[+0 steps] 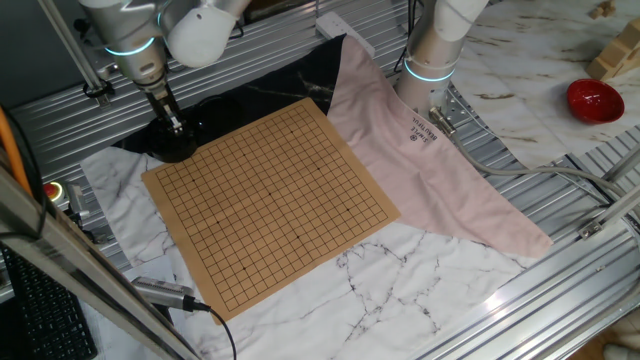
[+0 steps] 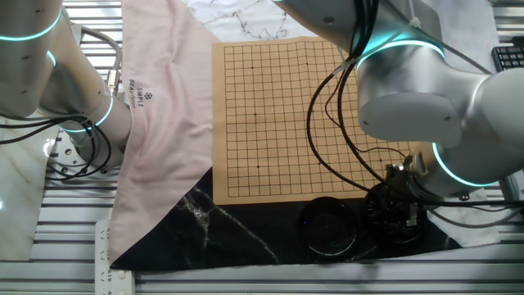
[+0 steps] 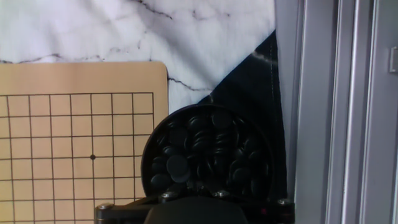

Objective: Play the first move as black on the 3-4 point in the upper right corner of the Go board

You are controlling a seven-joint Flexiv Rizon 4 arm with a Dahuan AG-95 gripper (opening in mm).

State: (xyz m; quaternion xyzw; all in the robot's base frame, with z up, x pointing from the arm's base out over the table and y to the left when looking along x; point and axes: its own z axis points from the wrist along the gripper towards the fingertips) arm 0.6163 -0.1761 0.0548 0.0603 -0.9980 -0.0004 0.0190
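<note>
The tan Go board [image 1: 270, 200] lies on the cloths, and no stone shows on its grid in any view [image 2: 286, 115] [image 3: 74, 155]. The 3-4 point is an unmarked crossing that I cannot single out. A round black bowl [image 3: 208, 152] full of glossy black stones sits on black cloth just off a board corner. My gripper [image 3: 196, 186] points straight down into this bowl, its tips dark among the stones. It also shows at the bowl in one fixed view [image 1: 175, 125] and the other fixed view [image 2: 397, 205]. Whether it holds a stone is hidden.
A second round black bowl or lid [image 2: 327, 225] lies beside the stone bowl. A pink cloth [image 1: 420, 150] lies along the board's far side near a second arm's base [image 1: 435, 50]. A red bowl [image 1: 595, 100] sits far right. Metal rails [image 3: 348, 112] run beside the bowl.
</note>
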